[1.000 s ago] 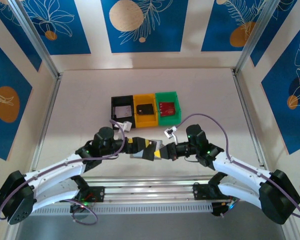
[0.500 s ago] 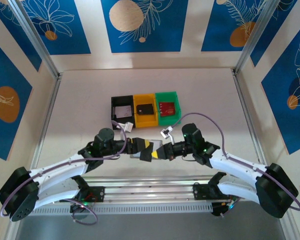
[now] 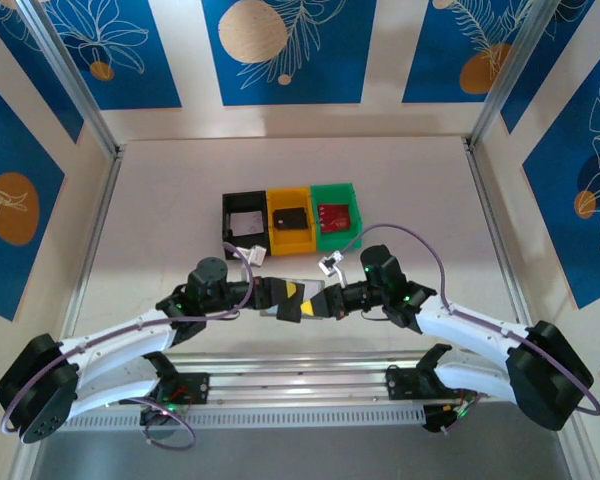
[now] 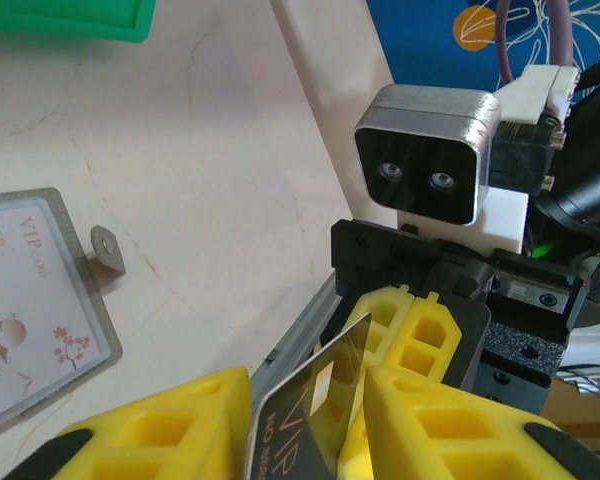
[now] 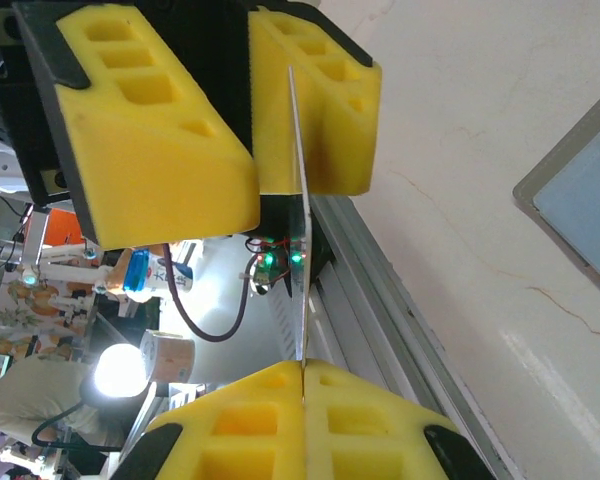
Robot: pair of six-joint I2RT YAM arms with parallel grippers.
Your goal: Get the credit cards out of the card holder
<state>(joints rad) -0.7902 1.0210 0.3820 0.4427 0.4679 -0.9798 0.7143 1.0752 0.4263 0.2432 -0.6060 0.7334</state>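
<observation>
The right hand [image 5: 302,385] is clamped on a dark card [image 4: 325,365], held up just beside the card holder [image 4: 99,320], which lies open on the surface [image 4: 180,150]. The left hand [image 4: 305,390] has a pad on either side of that card, but I cannot tell whether it grips.

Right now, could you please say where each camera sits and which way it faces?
Top external: above, behind the bases, looking down on the table; both arms show.
Left wrist: on the left arm, facing the right gripper; own yellow fingers at bottom.
Right wrist: on the right arm, facing the left gripper; own fingers at bottom.
Shared by both wrists: the dark card.
</observation>
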